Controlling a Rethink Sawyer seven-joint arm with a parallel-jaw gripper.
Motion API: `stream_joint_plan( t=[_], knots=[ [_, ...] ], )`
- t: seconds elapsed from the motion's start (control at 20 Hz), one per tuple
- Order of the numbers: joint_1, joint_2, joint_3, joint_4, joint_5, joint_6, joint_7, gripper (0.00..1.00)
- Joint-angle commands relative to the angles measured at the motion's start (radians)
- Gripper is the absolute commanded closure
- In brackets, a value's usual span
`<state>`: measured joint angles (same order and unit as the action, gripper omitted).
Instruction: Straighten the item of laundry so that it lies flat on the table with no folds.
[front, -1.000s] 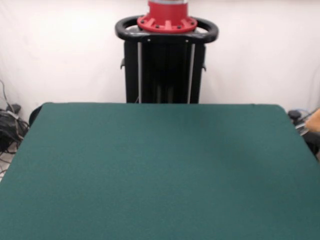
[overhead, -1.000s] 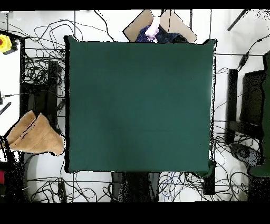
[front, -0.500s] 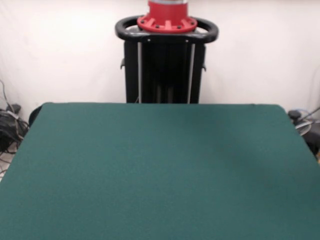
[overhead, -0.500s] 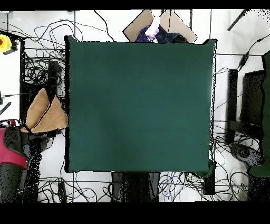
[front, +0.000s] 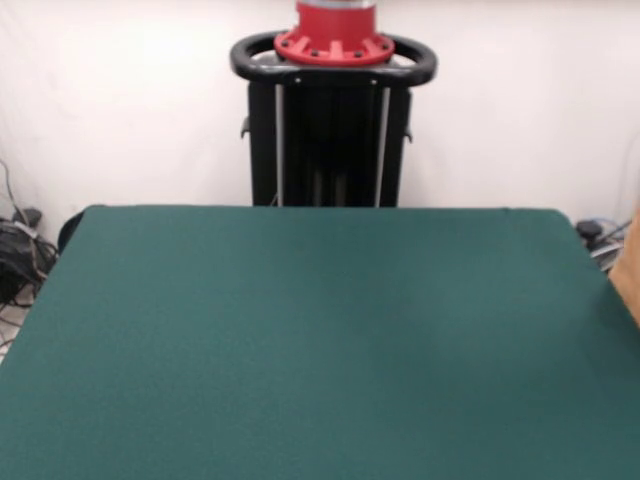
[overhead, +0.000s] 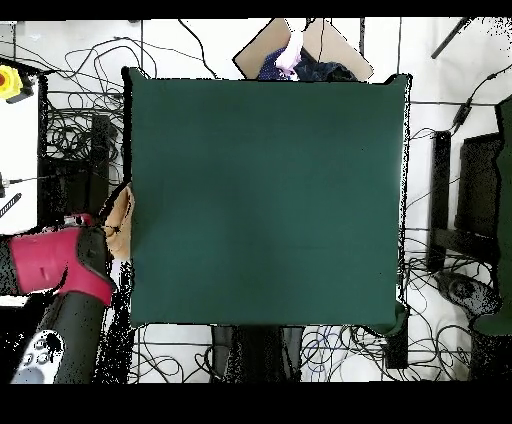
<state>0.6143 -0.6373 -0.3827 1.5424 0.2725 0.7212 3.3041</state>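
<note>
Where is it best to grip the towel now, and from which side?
Only a bunched peach corner of the towel shows, at the table's left edge in the overhead view, beside the arm. Probably grip that exposed corner, coming from the off-table side.

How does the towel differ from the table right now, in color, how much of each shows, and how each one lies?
The towel is pale orange; the table is dark green. Only a small part of the towel shows, at the table's edge beside the red and black robot arm, while the table fills a large part of both views. The table top lies flat; the towel looks bunched, not spread out. In the front view, only a sliver of towel shows.
</note>
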Motion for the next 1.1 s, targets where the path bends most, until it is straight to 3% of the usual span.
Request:
stream_joint_plan(
  t=[0.05,0.3,0.7,1.1],
  knots=[
    [-0.125,-0.130,0.090,0.138,-0.093,0.044,-0.253,1.00],
    [-0.196,-0.192,0.130,0.169,-0.146,0.057,-0.306,1.00],
    [-0.379,-0.225,0.224,0.246,-0.219,-0.043,-0.458,1.00],
    [-0.401,-0.219,0.268,0.306,-0.260,-0.144,-0.398,1.00]
  ],
)
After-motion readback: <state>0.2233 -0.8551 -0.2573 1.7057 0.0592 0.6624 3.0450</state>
